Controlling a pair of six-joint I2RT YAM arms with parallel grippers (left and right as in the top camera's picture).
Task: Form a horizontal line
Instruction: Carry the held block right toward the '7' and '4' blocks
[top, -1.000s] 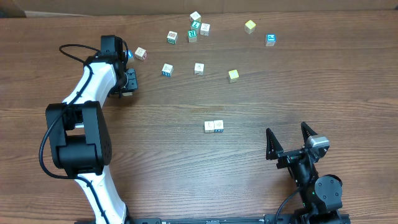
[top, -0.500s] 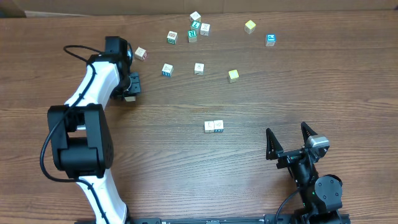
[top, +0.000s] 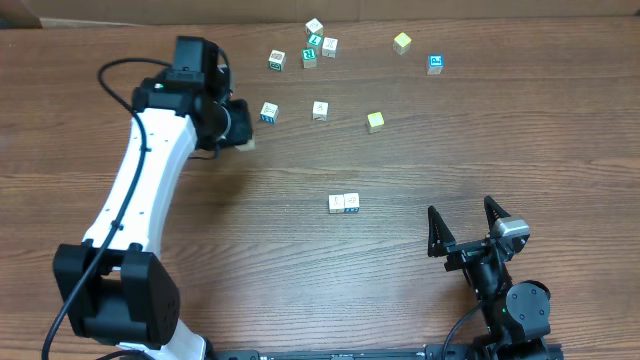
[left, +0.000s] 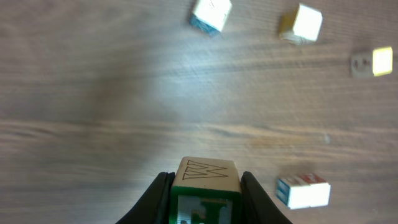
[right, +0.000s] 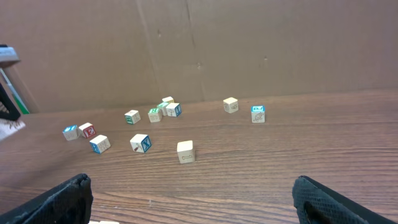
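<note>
Two pale wooden cubes touching side by side make the horizontal line (top: 344, 203) in mid-table. My left gripper (top: 238, 132) hovers up and to the left of it, shut on a cube (left: 205, 182) that has a W on its top face and a green-printed side. In the left wrist view both fingers press against that cube's sides. My right gripper (top: 468, 228) rests near the front right with its fingers (right: 69, 198) spread wide and nothing between them.
Loose cubes are scattered along the far side: a blue one (top: 268, 112), pale one (top: 320, 110), yellowish one (top: 375, 121), a cluster (top: 312, 50), and two more (top: 402, 42) (top: 435, 64). A blue-and-red cube (left: 303, 191) lies close beside the held cube.
My left arm has swung right and away from the table's left side, carrying the W cube with it. The right arm has not moved.
</note>
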